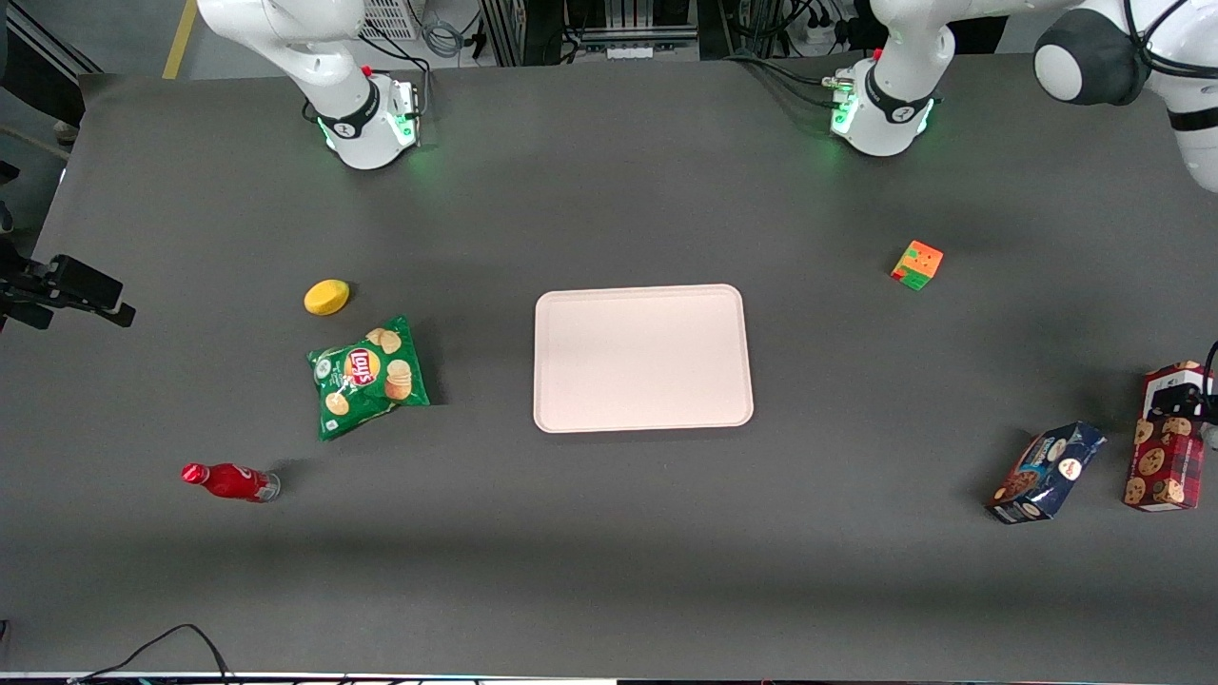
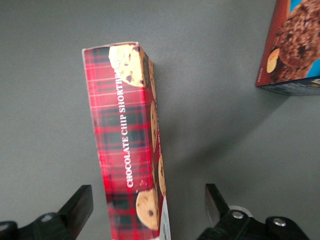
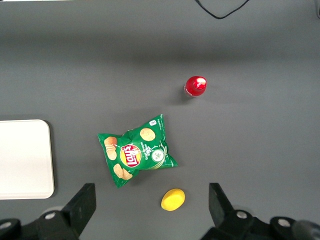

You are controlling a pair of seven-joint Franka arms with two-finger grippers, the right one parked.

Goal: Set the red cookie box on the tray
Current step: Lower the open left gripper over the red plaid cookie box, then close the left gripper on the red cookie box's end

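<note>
Fingers spread wide, one on each side of the red cookie box, neither touching it. Gripper hovering over the box's upper end at the right edge of the front frame. Box lying flat on the dark table, long axis running away from the fingers. Dark blue cookie package just beside it, toward frame centre. Tray well apart, mid-frame, bare. Likely risks: gripping so near one end could let the long carton droop or swing in transit; descending off-centre could nudge it toward the blue package; squeezing too hard could crush thin card.
</note>
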